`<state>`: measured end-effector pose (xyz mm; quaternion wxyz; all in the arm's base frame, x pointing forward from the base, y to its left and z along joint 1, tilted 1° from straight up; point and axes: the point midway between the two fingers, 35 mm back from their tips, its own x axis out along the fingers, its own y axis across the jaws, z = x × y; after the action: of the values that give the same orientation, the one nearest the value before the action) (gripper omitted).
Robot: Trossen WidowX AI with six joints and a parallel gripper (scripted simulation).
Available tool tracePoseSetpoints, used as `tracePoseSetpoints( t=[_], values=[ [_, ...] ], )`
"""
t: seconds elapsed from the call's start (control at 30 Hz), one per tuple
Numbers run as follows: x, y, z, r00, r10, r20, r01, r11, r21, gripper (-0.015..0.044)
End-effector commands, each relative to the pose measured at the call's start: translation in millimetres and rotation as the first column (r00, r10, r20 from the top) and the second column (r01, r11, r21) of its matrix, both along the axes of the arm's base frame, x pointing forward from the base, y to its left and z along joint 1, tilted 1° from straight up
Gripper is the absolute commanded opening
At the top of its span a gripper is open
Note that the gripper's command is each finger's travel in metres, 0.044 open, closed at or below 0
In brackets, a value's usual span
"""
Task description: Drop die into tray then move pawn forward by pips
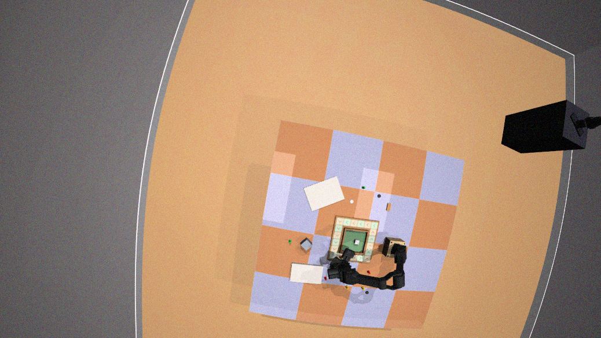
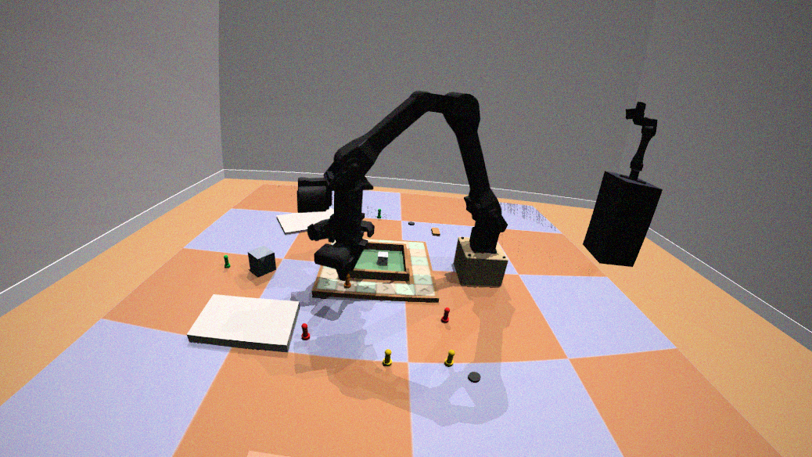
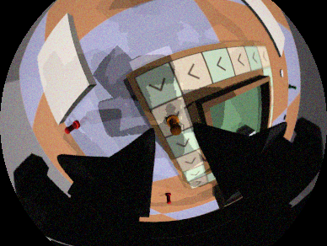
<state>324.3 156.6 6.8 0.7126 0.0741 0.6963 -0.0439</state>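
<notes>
the hand (image 1: 335, 257) (image 2: 345, 274) (image 3: 174, 129) is hovering partly spread above the orange pawn (image 2: 347, 281) (image 3: 174, 125), pinching nothing; the die (image 1: 356, 242) (image 2: 382, 258) is resting inside the tray (image 1: 354, 241) (image 2: 379, 275) (image 3: 236, 110).

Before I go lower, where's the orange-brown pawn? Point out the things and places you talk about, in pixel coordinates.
In the wrist view the pawn (image 2: 347, 280) (image 3: 174, 125) stands on the board's (image 2: 375, 298) (image 3: 248, 45) ring, one square from the dark green corner square (image 3: 158, 86).

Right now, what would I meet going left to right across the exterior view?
Green peg → dark grey cube → red peg → brown pawn → die → small orange block → arm's boxy base → tall black pedestal.
</notes>
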Motion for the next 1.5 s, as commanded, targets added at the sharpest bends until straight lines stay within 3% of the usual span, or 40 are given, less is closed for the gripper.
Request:
tracePoseSetpoints(
  t=[0.0, 0.33, 0.5, 0.93, 1.47],
  values=[
    [-1, -1, -8, 1.0, -0.003, -0.005, 0.003, 1.0, -0.005, 0.02],
    [-1, -1, -22, 1.0, -0.003, -0.005, 0.003, 1.0, -0.005, 0.02],
    [-1, -1, -22, 1.0, -0.003, -0.005, 0.003, 1.0, -0.005, 0.0069],
    [-1, 0, -20, 1.0, -0.004, -0.004, 0.004, 1.0, -0.005, 0.0],
    [3, 1, 82, 1.0, -0.006, -0.002, 0.006, 1.0, -0.002, 0.0]
  ],
)
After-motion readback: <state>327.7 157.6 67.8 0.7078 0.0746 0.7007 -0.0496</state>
